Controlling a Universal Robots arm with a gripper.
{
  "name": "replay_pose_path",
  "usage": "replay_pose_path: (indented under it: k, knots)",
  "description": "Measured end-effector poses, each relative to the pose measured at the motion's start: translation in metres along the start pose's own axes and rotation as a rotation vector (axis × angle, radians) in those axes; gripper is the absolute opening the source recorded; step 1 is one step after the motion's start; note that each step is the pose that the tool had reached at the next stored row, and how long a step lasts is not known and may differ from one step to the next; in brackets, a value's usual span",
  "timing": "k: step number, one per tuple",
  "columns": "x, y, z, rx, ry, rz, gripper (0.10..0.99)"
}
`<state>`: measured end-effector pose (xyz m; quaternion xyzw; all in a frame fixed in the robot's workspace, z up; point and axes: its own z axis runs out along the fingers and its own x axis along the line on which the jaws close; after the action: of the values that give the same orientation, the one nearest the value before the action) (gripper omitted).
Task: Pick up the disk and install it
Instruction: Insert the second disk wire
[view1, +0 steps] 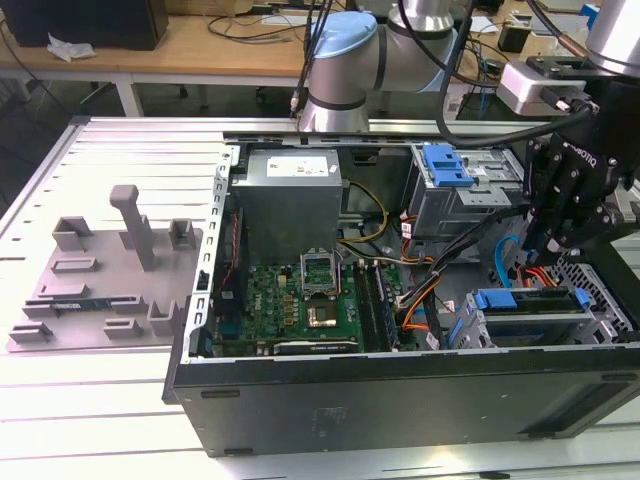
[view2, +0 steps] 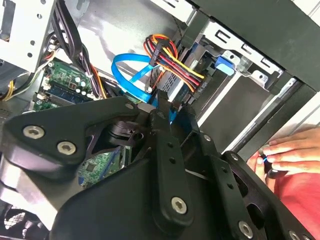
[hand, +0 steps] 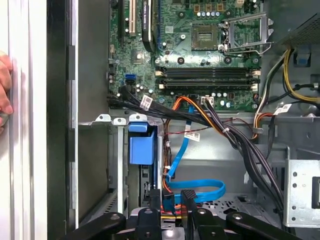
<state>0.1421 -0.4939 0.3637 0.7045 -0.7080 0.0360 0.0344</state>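
Case (view1: 400, 400): drive cage (view1: 478, 335) at 4 o'clock holds one disk (view1: 530, 322). One gripper (view1: 552, 248) just above it; spread or pinching, can't tell.

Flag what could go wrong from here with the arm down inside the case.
1. The hand sits right among the blue data cable and the coloured power wires; any move may snag or tug them.
2. A person's fingers are outside the case, well away from the gripper; pinch risk only if they reach in.
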Motion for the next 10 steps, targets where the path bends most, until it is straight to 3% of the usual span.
replay_pose_path:
  k: [4,9,10]
  knots:
    - [-0.0001,-0.0001,0.0011,-0.005,0.0001,0.05,0.302]
    - [-0.0044,-0.0002,0.0015,-0.006,0.0007,0.054,0.294]
    - [-0.0045,-0.0005,0.0015,-0.007,0.0006,0.054,0.176]
